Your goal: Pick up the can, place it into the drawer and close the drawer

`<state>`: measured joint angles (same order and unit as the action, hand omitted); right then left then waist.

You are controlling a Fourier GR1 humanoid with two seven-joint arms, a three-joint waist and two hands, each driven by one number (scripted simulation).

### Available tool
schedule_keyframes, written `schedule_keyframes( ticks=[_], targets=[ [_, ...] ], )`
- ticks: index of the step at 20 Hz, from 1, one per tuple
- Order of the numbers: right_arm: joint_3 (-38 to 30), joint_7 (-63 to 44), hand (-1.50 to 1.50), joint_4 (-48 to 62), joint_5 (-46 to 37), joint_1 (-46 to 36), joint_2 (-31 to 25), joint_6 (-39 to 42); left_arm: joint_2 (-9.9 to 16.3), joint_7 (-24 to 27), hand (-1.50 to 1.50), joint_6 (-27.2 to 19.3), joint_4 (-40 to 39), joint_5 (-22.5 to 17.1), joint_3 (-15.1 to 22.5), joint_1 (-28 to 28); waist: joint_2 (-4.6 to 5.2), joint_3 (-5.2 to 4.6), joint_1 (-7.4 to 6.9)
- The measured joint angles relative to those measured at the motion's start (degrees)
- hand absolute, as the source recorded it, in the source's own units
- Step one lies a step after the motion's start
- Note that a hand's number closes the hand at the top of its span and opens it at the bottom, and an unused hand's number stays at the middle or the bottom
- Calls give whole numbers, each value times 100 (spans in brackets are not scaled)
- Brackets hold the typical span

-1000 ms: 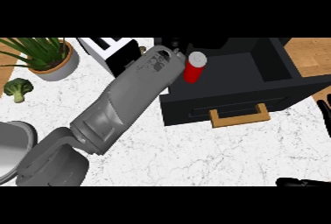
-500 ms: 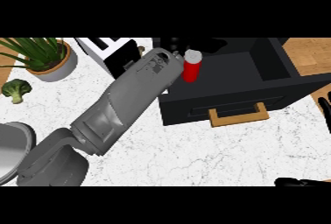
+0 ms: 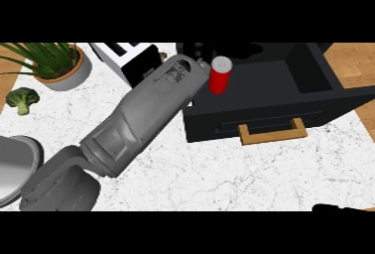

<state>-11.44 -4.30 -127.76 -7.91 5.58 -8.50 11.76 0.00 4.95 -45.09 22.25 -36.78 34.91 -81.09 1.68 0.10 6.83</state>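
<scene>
left robot hand (image 3: 192, 51) grasp cannot tell | can (image 3: 219, 75) upright, just right of it, over open drawer (image 3: 293, 94) | right robot hand (image 3: 338, 208) far, bottom edge

Lighting even and bright across the white marble counter (image 3: 242, 173); shadows faint and soft; black drawer (image 3: 278, 99) interior reads dark; no glare

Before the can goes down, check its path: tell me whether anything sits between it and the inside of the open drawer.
Nothing visible does. The red can is upright at the left hand, over the back left part of the open black drawer, whose inside looks dark and bare where it shows.
</scene>
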Motion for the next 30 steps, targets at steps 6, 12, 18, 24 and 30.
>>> schedule_keyframes(
  ticks=[6,12,18,24,30],
  targets=[
    [306,305,-150,28,-904,-150,-224,-46,0,278,-150,-105,161,-278,-89,4,-17,-2,-119],
    [753,298,-150,291,-2235,-450,-537,-175,1,293,-150,-191,190,-386,-75,-135,-57,-7,-330],
    [1304,404,-150,1124,-3593,-773,-628,-536,0,125,-150,-219,334,-352,-31,-160,-114,-7,-564],
    [1688,423,-150,2232,-4724,-1090,-552,-1091,166,-185,-150,-249,555,-195,-58,-157,-157,-8,-730],
    [1659,658,-150,3539,-5125,-1443,-196,-1990,625,-697,-150,-206,1112,29,-27,-6,-184,-6,-812]
  ],
)
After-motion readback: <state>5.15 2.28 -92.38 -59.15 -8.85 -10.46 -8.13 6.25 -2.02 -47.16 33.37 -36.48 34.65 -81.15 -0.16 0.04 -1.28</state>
